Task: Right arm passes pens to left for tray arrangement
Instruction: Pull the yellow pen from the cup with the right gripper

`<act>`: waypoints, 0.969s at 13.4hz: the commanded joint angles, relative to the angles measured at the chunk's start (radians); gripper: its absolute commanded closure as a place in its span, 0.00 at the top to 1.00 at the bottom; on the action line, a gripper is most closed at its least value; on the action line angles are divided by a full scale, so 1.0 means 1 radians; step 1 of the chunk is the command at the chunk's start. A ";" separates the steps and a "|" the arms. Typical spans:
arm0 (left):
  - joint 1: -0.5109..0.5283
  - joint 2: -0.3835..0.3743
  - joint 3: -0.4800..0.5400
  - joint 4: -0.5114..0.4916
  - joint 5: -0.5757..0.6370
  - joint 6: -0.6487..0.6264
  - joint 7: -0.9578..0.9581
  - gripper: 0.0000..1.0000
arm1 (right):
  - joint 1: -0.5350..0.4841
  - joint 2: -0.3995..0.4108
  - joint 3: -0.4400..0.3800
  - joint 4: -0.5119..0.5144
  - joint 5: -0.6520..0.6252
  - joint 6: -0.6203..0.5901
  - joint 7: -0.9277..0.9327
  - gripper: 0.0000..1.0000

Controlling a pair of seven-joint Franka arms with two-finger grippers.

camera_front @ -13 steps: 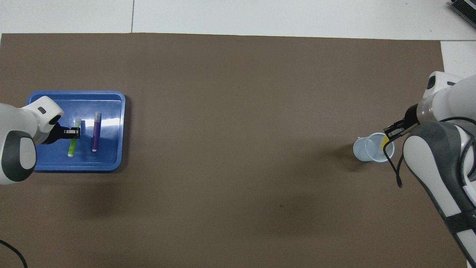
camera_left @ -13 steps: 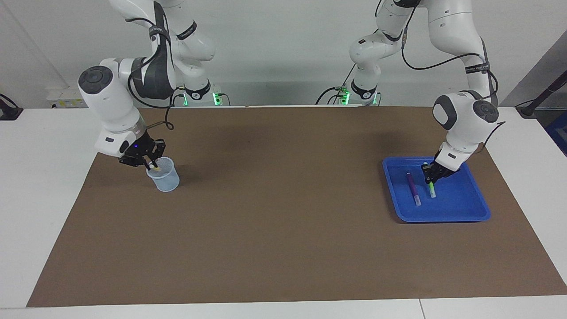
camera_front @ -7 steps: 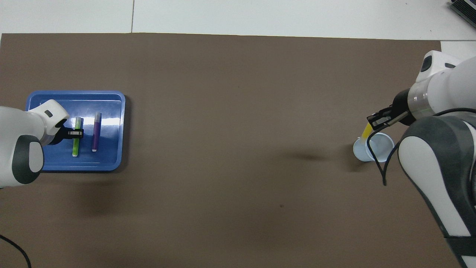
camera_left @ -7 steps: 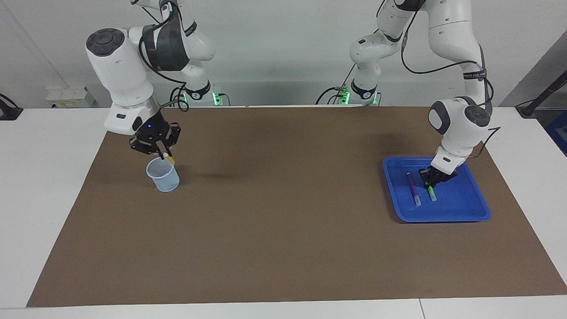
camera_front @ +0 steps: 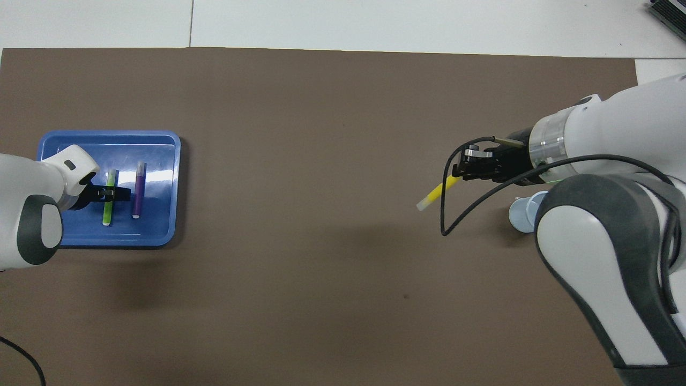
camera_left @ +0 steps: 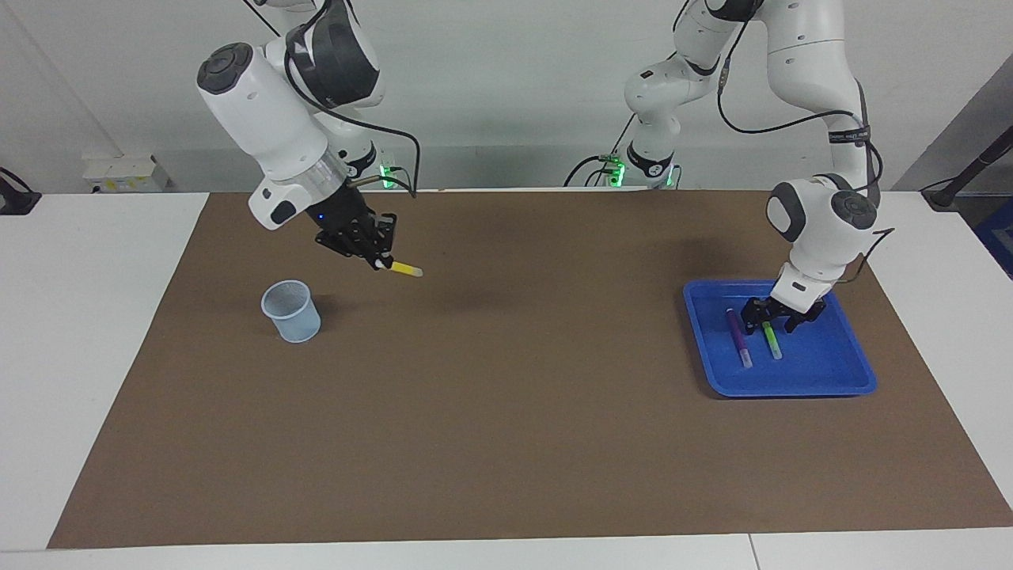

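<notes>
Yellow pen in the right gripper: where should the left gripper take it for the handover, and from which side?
Judging by its pose, take the yellow pen by its free whitish cap end, which sticks out of the right gripper toward the left arm's end. Come from that end, jaws across the barrel; the left gripper, open, hangs over the tray.

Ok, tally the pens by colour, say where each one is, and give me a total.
Purple pen: 1, lying in the blue tray.
Green pen: 1, lying in the tray beside the purple one, under the open left gripper.
Yellow pen: 1, held in the right gripper above the mat.
Total: 3 pens.
</notes>
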 commanded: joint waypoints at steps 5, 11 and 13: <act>-0.051 -0.025 -0.014 0.171 -0.050 -0.273 -0.155 1.00 | 0.223 -0.055 0.003 -0.240 0.208 0.635 0.538 0.00; -0.185 -0.114 -0.014 0.168 -0.175 -0.311 -0.548 1.00 | 0.337 -0.057 0.003 -0.329 0.219 0.832 0.641 0.00; -0.232 -0.137 -0.016 0.168 -0.220 -0.322 -0.709 1.00 | 0.372 -0.052 0.003 -0.348 0.219 0.839 0.645 0.00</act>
